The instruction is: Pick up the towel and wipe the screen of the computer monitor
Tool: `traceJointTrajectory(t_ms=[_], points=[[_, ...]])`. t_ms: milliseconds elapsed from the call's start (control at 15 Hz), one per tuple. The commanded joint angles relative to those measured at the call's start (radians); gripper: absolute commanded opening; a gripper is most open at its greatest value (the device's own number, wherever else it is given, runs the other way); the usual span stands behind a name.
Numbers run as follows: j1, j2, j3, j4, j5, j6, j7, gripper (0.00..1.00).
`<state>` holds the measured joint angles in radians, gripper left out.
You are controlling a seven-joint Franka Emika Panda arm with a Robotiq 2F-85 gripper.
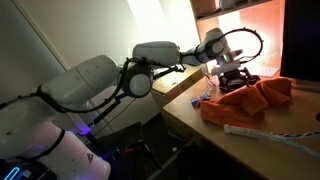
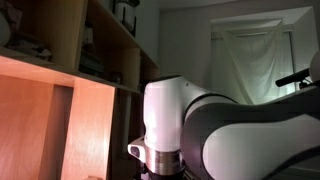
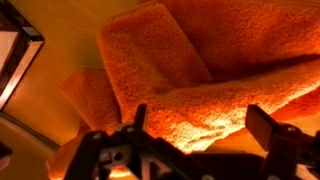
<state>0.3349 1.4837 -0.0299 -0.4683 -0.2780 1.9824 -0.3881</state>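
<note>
A dim room, with a wooden table (image 1: 190, 118) under warm light. The orange towel (image 1: 252, 100) lies crumpled on it. The tool (image 1: 232, 78) hangs over the towel's 10 o'clock edge with its fingers (image 3: 262, 122) spread wide above the folds. A small blue item (image 1: 203, 98) sits at 9 o'clock, a white cable (image 1: 268, 140) at 6, and a dark panel (image 1: 302, 40) at 1. In an exterior view the arm (image 2: 175, 120) blocks most of the scene, with wooden shelves (image 2: 60, 90) beside it and a curtain (image 2: 250, 60) behind.
</note>
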Motion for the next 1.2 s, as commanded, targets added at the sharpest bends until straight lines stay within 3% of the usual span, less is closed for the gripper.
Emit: traceJointTrajectory(t_ms=[0, 733, 1133], points=[[0.001, 0.000, -0.004, -0.004, 0.010, 0.018, -0.009, 1.00], [0.005, 0.001, -0.011, -0.021, -0.005, 0.084, -0.031, 1.00], [-0.002, 0.001, -0.005, -0.033, 0.001, 0.065, -0.036, 1.00]])
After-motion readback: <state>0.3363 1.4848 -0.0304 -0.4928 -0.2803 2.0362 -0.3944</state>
